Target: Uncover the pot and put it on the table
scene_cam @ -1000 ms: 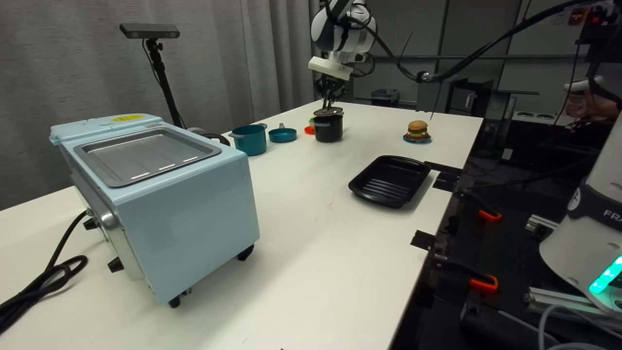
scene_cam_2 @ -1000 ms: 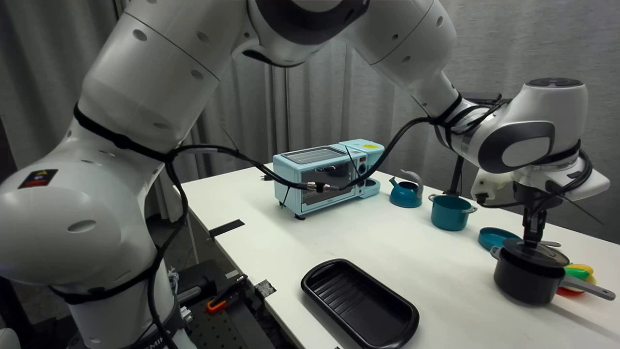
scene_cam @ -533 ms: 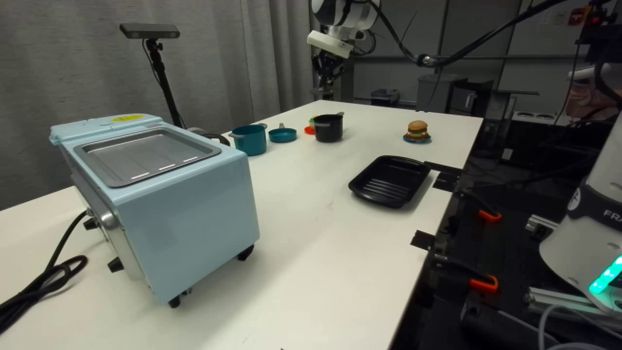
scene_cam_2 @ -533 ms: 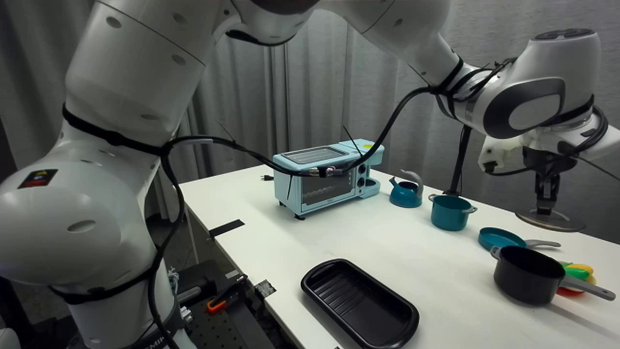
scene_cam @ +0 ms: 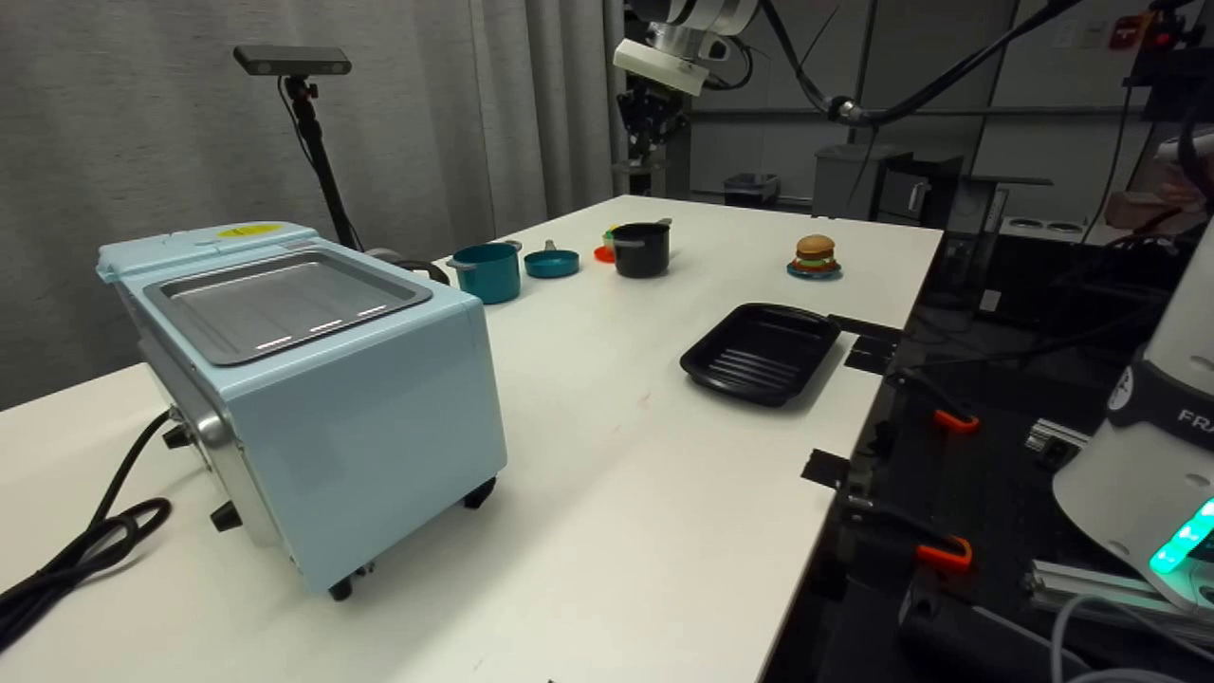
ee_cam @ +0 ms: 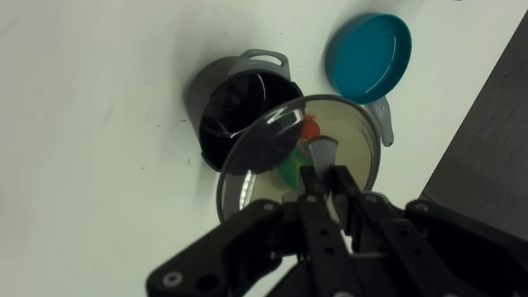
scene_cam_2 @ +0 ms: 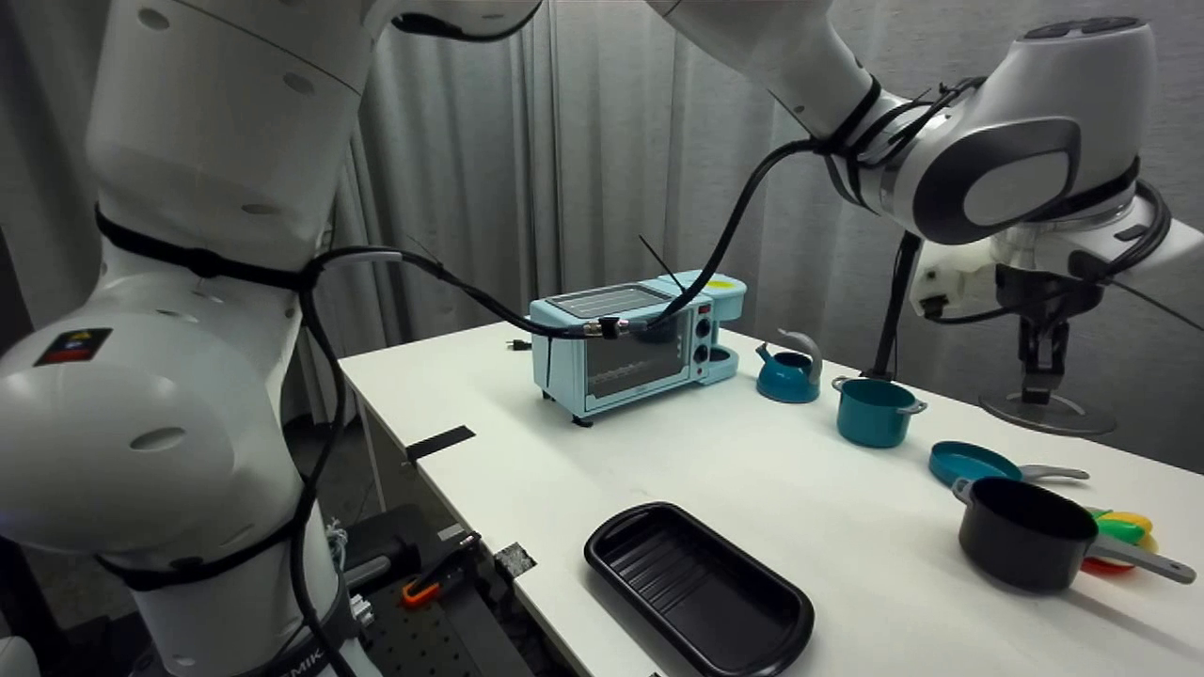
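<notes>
The black pot (scene_cam_2: 1011, 541) stands upright and uncovered on the white table (scene_cam_2: 536, 461), with a long grey handle and a small grey grip. It also shows in an exterior view (scene_cam: 642, 254) and in the wrist view (ee_cam: 202, 95). My gripper (ee_cam: 326, 175) is shut on the grey knob of the round glass lid (ee_cam: 352, 123). In both exterior views the gripper (scene_cam_2: 1039, 381) (scene_cam: 642, 147) holds the lid (scene_cam_2: 1077, 418) in the air, higher than the pot and apart from it. In the wrist view the lid overlaps part of the pot.
A teal pan (scene_cam_2: 969, 463), teal pot (scene_cam_2: 875, 414) and kettle (scene_cam_2: 788, 378) stand near the black pot. Toy vegetables (scene_cam_2: 1124, 528) lie beside it. A black tray (scene_cam_2: 701, 588), toy burger (scene_cam: 814, 256) and light-blue oven (scene_cam_2: 625, 353) are also on the table.
The lid was on the pot one second ago. My gripper has lifted it off and up, then shifted slightly sideways with it. The pot has stayed in place.
</notes>
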{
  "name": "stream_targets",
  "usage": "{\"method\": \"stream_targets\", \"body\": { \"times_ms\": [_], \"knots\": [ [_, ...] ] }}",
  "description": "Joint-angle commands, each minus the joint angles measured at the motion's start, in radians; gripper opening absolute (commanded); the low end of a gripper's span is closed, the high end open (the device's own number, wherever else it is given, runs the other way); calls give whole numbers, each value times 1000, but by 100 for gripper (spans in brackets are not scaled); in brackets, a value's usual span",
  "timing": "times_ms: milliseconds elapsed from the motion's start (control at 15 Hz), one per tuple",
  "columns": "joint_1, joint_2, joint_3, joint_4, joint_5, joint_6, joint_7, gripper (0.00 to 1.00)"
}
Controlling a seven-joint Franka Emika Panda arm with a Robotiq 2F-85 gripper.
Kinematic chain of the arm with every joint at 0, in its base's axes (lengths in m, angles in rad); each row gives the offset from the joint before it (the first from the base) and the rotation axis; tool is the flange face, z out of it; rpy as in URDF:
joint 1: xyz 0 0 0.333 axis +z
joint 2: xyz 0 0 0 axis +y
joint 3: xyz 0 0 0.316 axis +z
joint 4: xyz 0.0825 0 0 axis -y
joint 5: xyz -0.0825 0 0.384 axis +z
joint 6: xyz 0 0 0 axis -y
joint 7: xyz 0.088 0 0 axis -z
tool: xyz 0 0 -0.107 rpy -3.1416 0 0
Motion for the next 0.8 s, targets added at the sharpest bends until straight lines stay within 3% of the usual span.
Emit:
{"method": "stream_targets", "body": {
  "times_ms": [0, 733],
  "knots": [
    [-18, -87, 1, -129, 36, 24, -89, 4],
    [-40, -56, -54, -270, 18, 64, -170, 4]
  ]
}}
